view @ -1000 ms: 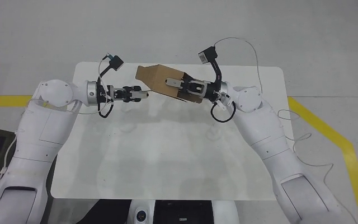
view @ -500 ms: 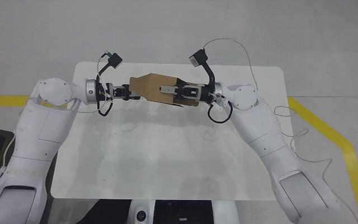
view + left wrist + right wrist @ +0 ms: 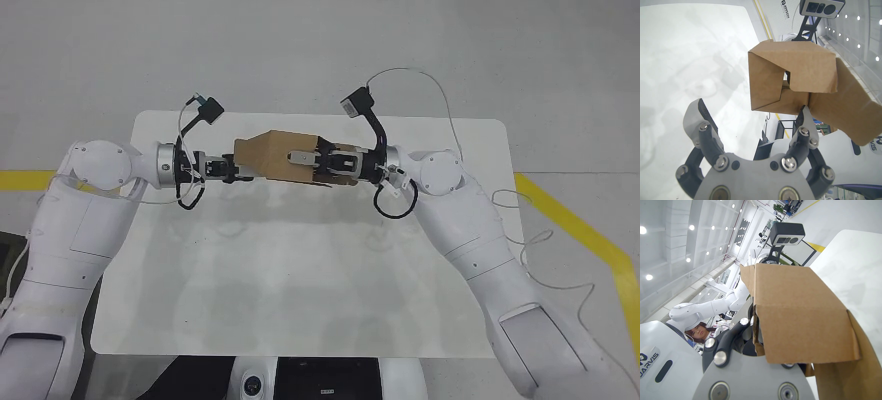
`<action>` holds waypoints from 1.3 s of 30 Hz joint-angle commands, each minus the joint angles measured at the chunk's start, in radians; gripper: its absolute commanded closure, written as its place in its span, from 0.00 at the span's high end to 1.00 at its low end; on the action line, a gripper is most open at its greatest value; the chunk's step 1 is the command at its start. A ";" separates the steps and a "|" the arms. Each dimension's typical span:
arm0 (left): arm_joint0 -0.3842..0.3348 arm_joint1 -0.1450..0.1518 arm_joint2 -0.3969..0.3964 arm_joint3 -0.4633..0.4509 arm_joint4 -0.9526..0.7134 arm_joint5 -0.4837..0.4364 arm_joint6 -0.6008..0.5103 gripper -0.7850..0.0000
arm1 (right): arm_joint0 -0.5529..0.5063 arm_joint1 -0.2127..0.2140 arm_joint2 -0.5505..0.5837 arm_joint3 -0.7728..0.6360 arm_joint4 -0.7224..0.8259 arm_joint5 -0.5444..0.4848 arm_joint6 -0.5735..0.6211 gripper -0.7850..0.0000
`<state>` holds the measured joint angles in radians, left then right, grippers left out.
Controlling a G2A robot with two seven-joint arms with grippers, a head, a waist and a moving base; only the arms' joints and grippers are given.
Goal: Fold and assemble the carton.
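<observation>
- One brown carton is the whole job. It hangs in the air between the left pincer and the right pincer, with the white table lying beneath both.
- Done, as I judge it: the carton is already opened into a square tube, with its walls standing at right angles instead of lying flat.
- Clenched on the carton's end farthest from the left pincer, the right pincer lays one finger along the upper wall. It appears to carry the whole weight.
- Released and grasping nothing, the left pincer has its fingers spread wide. One fingertip touches the carton's lower edge, just where the long flap hinges.
- Straight ahead of the left pincer, the facing end is partly closed. A side flap is turned inward and a notched flap is folded across it, though a gap shows between them.
- On that end the long flap has yet to be dealt with. It sticks out loose beside the touching fingertip and would need folding over and tucking in.
- At the end inside the right pincer, a loose flap hangs close by its fingers. I cannot tell how far that end is closed.
- Overall I would place the task near its middle: the shape is formed, one end is half shut, and nothing is visibly tucked.
</observation>
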<state>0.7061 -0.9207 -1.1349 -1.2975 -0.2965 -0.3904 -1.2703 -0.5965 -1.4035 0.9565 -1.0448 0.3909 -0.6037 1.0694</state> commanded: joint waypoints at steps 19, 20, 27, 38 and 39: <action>0.004 0.012 -0.055 0.025 -0.030 0.002 0.034 1.00 | -0.008 0.020 0.016 -0.003 -0.169 0.083 -0.063 0.00; 0.006 0.013 -0.057 0.020 -0.031 0.002 0.034 1.00 | -0.008 0.020 0.014 -0.006 -0.175 0.088 -0.067 0.00; 0.015 0.017 -0.072 0.000 -0.012 -0.004 0.063 1.00 | -0.010 0.019 0.007 -0.023 -0.185 0.101 -0.079 0.00; 0.011 0.015 -0.041 0.028 0.076 0.010 0.093 1.00 | -0.008 0.016 -0.004 -0.051 -0.145 0.081 -0.049 0.00; 0.008 0.015 -0.041 0.033 0.076 0.009 0.095 1.00 | -0.009 0.016 -0.004 -0.052 -0.142 0.079 -0.047 0.00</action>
<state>0.7172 -0.9059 -1.1765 -1.2706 -0.2208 -0.3803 -1.1775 -0.6048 -1.3876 0.9518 -1.0960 0.2451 -0.5228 1.0202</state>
